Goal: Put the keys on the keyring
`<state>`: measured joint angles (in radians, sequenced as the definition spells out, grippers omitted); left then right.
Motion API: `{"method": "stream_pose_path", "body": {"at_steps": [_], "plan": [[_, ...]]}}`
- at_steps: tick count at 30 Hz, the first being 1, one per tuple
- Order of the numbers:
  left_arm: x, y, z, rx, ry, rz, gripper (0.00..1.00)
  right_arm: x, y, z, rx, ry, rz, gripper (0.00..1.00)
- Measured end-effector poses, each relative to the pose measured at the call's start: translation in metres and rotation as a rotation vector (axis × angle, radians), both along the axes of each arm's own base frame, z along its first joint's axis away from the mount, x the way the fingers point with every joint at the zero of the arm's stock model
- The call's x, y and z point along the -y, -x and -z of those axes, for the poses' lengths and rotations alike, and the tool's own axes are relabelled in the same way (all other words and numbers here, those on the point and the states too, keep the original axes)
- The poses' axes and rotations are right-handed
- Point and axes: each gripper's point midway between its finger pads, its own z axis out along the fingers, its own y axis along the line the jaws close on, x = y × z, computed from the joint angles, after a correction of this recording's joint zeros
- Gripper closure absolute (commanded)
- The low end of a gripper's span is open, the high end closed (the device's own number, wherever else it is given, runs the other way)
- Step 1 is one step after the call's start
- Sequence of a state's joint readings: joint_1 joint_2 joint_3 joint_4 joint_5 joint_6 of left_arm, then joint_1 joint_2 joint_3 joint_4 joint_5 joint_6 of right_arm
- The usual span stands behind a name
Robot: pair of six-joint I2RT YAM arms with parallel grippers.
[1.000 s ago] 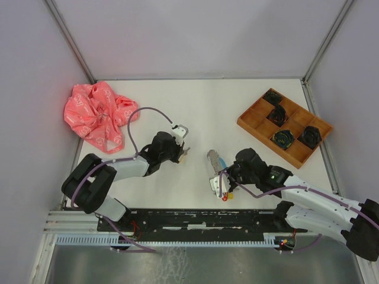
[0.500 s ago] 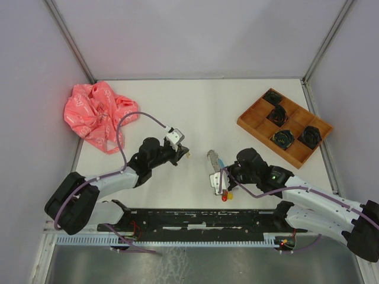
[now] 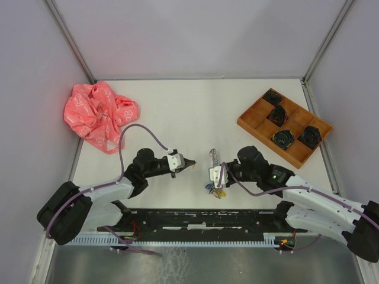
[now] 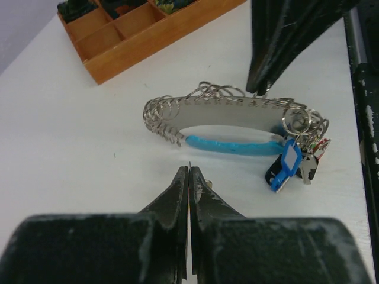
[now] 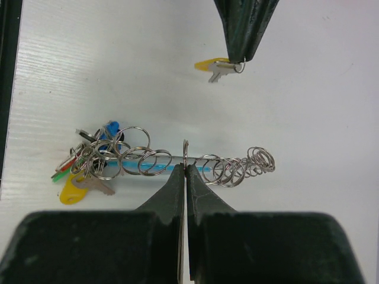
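Note:
My right gripper (image 5: 186, 167) (image 3: 215, 173) is shut on one ring of the keyring (image 5: 177, 161), a silver and blue clip strung with several wire rings. A bunch of keys (image 5: 89, 171) with coloured heads hangs at one end of it. In the left wrist view the keyring (image 4: 231, 127) lies straight ahead, a blue tag (image 4: 289, 161) at its right end. My left gripper (image 4: 189, 171) (image 3: 190, 161) is shut on a yellow-headed key (image 5: 218, 67), held edge-on a short way left of the keyring, not touching it.
A wooden compartment tray (image 3: 256, 113) with dark objects stands at the right, also seen in the left wrist view (image 4: 136, 44). A crumpled pink bag (image 3: 98, 115) lies at the back left. A black rail (image 3: 195, 219) runs along the table's near edge.
My left gripper has swung right and nearer with the yellow key, now pointing at the keyring. My right gripper has barely moved the keyring, and the key bunch still hangs at its near end.

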<state>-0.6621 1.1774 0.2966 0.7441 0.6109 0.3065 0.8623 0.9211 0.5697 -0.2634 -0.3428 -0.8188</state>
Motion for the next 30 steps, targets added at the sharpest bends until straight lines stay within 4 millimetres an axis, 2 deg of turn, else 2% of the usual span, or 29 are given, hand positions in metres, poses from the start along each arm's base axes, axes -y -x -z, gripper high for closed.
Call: {"method": "stream_pose_path", "body": {"at_steps": [8, 20, 30], "plan": [[0.019, 0.034, -0.026, 0.207, 0.017, 0.143, 0.97, -0.006, 0.001, -0.006, -0.021, -0.039, 0.004, 0.99], [0.029, 0.051, -0.017, 0.265, -0.036, 0.197, 0.97, -0.011, -0.003, -0.018, 0.011, -0.087, 0.007, 0.99], [0.035, 0.052, -0.008, 0.247, -0.053, 0.211, 0.97, -0.012, -0.004, -0.02, 0.041, -0.082, -0.014, 0.99]]}}
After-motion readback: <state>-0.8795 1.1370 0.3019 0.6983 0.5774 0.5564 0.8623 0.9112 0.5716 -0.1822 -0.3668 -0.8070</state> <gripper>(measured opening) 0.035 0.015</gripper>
